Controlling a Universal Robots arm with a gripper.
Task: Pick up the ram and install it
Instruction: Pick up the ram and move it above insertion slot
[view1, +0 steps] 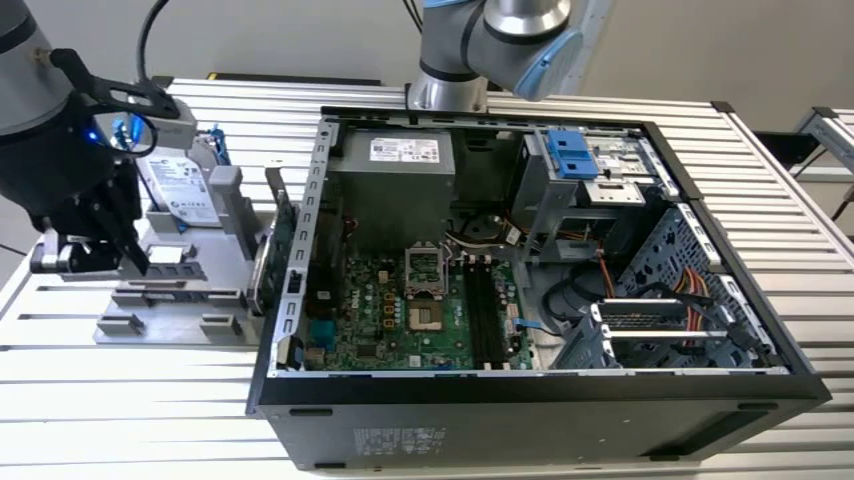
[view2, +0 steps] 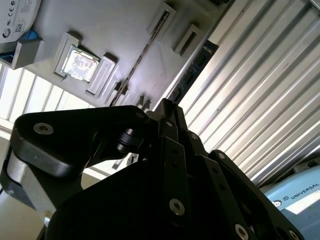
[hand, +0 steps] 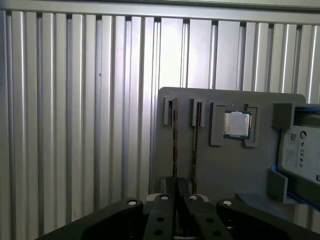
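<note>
In gripper (hand: 176, 199), ram (hand: 174, 140) on edge

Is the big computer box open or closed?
Open. The case has its side off; the motherboard and cables inside show in the exterior view.

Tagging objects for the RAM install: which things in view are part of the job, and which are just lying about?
Part of the job:
- the ram, on edge in the gripper above the grey fixture
- end effector, above that fixture
- memory slots on the motherboard in the open case

Lying about:
- processor on the fixture
- hard drive beside it
</note>
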